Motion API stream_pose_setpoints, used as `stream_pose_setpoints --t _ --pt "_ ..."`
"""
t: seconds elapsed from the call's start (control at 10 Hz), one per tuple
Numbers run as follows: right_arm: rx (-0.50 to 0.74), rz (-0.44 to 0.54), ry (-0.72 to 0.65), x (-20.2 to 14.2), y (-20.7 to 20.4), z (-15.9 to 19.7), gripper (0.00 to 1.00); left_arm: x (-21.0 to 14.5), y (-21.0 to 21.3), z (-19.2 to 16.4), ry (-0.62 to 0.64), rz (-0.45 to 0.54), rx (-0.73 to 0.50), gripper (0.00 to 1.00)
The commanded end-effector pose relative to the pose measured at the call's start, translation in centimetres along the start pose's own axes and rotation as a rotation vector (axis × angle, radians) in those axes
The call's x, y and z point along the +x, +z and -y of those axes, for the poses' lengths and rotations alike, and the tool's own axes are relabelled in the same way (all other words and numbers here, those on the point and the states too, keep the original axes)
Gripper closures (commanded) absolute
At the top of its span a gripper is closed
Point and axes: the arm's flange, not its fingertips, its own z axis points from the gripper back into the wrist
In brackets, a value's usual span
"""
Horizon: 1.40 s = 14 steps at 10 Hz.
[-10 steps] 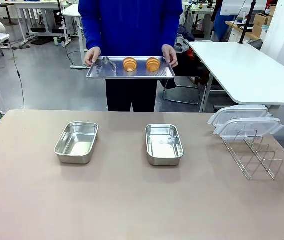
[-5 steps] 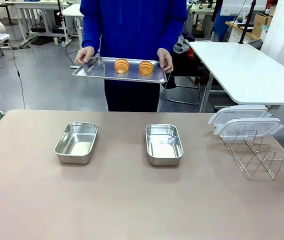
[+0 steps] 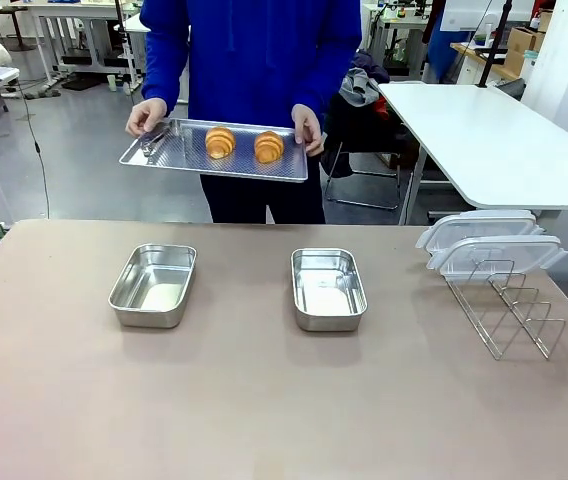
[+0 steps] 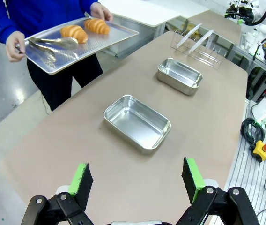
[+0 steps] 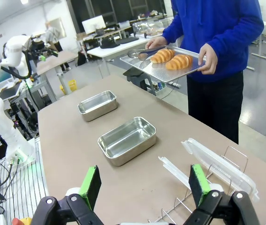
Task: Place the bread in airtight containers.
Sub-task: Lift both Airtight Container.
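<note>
Two golden-brown croissants, the bread point(image 3: 221, 141) point(image 3: 269, 147), lie on a flat steel tray point(image 3: 179, 158) that a person in blue holds with both hands beyond the table's far edge. The bread point(image 4: 74, 33) and the tray point(image 4: 117, 33) also appear in the left wrist view, the bread point(image 5: 171, 58) in the right wrist view. Two airtight containers, open steel boxes point(image 3: 153, 285) point(image 3: 328, 289), stand empty on the table, without lids. My left gripper point(image 4: 136, 179) is open above the near table, and my right gripper point(image 5: 145, 184) is open too, both empty.
Metal tongs point(image 3: 154, 138) lie on the tray's left end. Two clear lids point(image 3: 489, 245) rest on a wire rack point(image 3: 504, 310) at the table's right side. A white table point(image 3: 484, 140) stands behind on the right.
The person has shifted the tray with the croissants leftward and lower, closer to the table's far edge. Both grippers stay open.
</note>
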Motion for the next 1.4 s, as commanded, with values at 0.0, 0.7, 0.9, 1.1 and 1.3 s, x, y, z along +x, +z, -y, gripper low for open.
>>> stream_pose_setpoints --t 0.0,0.7,0.9,1.1,1.3 --pt "-0.004 0.029 0.028 0.3 -0.2 0.4 0.0 0.1 0.0 -0.2 -0.018 0.023 -0.006 0.0" --pt "-0.029 -0.036 -0.025 1.8 -1.4 -0.4 0.0 1.9 -0.7 0.4 0.048 -0.061 0.019 0.0" --pt "-0.087 -0.143 -0.045 7.5 -6.3 -1.4 0.0 7.5 -3.0 1.0 0.147 -0.162 0.068 0.0" --pt "-0.205 -0.296 -0.097 12.1 -12.9 -3.1 0.0 12.7 -6.2 0.6 0.271 -0.292 0.181 0.0" --pt "-0.396 -0.514 -0.256 15.2 -20.2 -6.0 0.0 16.2 -10.3 0.8 0.417 -0.442 0.332 0.0"
